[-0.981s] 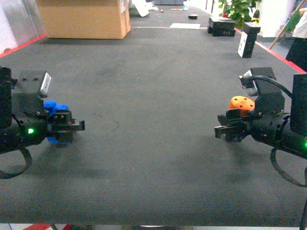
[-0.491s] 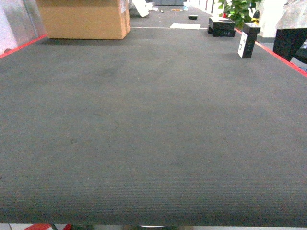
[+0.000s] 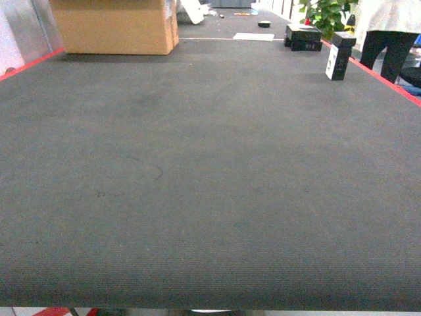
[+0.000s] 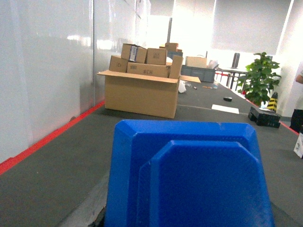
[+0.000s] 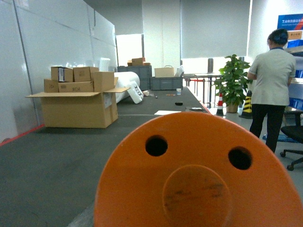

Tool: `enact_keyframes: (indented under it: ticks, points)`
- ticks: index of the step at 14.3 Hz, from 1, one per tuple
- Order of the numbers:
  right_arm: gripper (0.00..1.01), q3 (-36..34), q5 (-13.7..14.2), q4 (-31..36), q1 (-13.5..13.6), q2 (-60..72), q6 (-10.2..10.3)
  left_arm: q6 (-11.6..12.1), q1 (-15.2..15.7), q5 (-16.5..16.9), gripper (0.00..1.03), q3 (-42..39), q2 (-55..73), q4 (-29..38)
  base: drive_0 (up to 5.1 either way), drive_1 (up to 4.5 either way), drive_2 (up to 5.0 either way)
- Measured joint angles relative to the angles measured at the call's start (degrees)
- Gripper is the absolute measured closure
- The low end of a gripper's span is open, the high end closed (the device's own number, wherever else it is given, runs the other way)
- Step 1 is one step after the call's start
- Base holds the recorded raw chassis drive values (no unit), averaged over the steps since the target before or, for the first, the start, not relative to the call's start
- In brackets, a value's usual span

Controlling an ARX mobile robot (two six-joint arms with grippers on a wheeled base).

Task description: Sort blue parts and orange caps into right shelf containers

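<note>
A blue part with bevelled corners fills the lower half of the left wrist view, hanging close to the lens above the dark table. It hides my left gripper's fingers, which hold it. An orange cap, round with two holes and a raised centre disc, fills the lower right wrist view in the same way. It covers my right gripper's fingers, which hold it. Neither arm shows in the head view. The right shelf containers show at the right edge of the right wrist view.
The dark mat table has red edges. An open cardboard box stands at the far left, and black boxes and a small upright box at the far right. A person stands beyond the table's right side, near a plant.
Both arms, seen a second ago at the table's left and right holding the blue part and the orange cap, have left the head view. A person has stepped in at the far right.
</note>
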Motion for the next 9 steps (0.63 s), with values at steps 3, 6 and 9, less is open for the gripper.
enact_keyframes:
  ticks: [3, 6, 9]
  points:
    - [0.57, 0.35, 3.04, -3.54, 1.88, -5.55, -0.98, 1.46, -0.96, -1.20, 0.59, -0.22, -1.99, -0.52, 0.0, 0.00, 0.0]
    - [0.57, 2.47, 3.93, -11.43, 1.84, -5.40, -0.98, 1.20, -0.46, 0.24, 0.59, 0.55, -2.54, -5.01, 0.0, 0.00, 0.0]
    - [0.57, -4.57, -7.65, -23.56, -10.56, -12.17, -0.98, -0.17, 12.59, 19.69, 0.59, -8.50, -13.35, -18.75, 0.0, 0.00, 0.0]
